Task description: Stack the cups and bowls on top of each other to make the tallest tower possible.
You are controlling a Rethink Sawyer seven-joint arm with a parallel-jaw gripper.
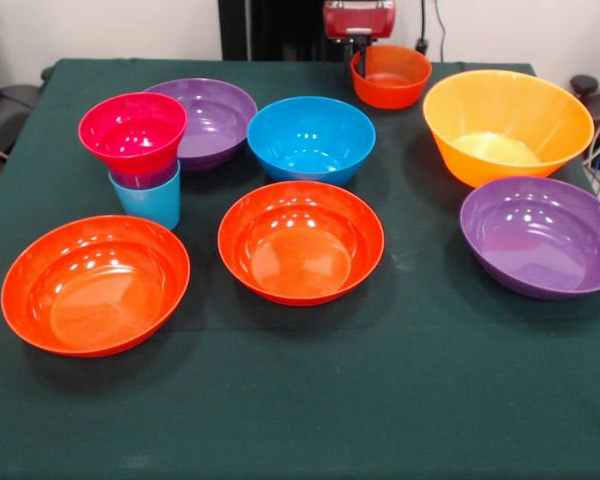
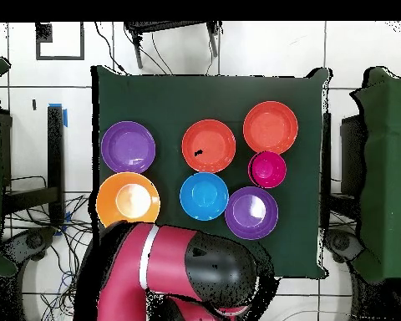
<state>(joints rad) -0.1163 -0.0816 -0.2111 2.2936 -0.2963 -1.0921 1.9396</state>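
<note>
The tower stands at the left in the front view: a light blue cup [image 1: 158,203] lowest, a purple cup [image 1: 146,181] nested in it, a small pink bowl [image 1: 132,130] on top. From overhead only the pink bowl [image 2: 267,168] shows. My gripper [image 1: 360,45] hangs at the table's far edge, right at the left rim of the small orange bowl [image 1: 391,76]. I cannot see whether it grips that rim. In the overhead view my arm [image 2: 187,267] hides the gripper and the small orange bowl.
Loose on the green cloth: a medium blue bowl [image 1: 310,138] [image 2: 204,196], two wide orange-red bowls [image 1: 95,285] [image 1: 300,242], two wide purple bowls [image 1: 208,120] [image 1: 542,236], and a large yellow-orange bowl [image 1: 507,125] [image 2: 128,200]. Cables lie beyond the right table edge.
</note>
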